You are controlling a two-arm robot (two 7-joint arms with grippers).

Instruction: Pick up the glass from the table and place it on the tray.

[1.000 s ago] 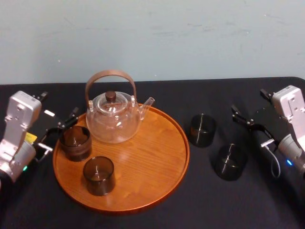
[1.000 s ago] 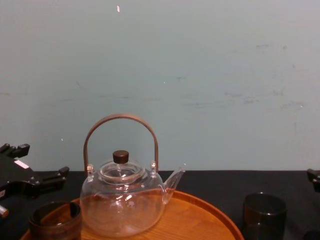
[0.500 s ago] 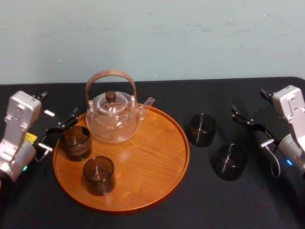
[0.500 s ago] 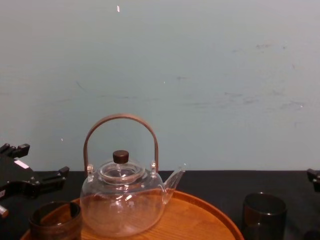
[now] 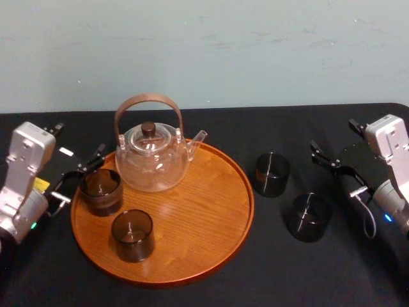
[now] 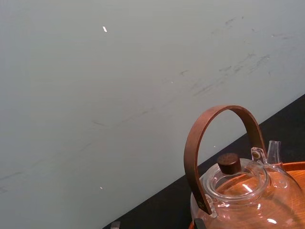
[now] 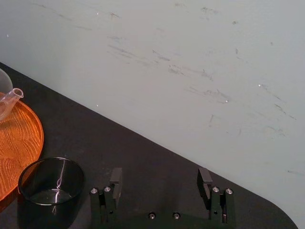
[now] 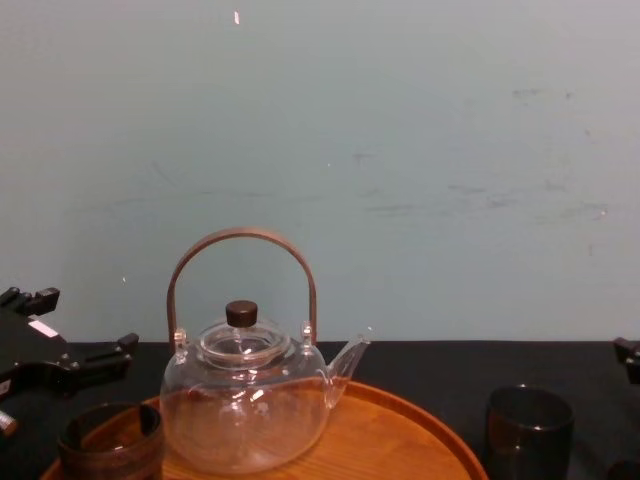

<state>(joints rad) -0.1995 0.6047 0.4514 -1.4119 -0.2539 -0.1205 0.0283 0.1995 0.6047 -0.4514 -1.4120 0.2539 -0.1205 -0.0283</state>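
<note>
Notably, nothing moved: the left gripper point(image 5: 79, 176) kept its fingers spread beside the placed dark cylindrical glass point(image 5: 101, 190) on the round orange-brown wooden tray point(image 5: 192, 220), the right gripper point(image 7: 159, 181) likewise spread, idle.

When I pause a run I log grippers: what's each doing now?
Left gripper: jaws open, holding nothing, by a dark glass on the tray.
Right gripper: jaws open, empty.
</note>
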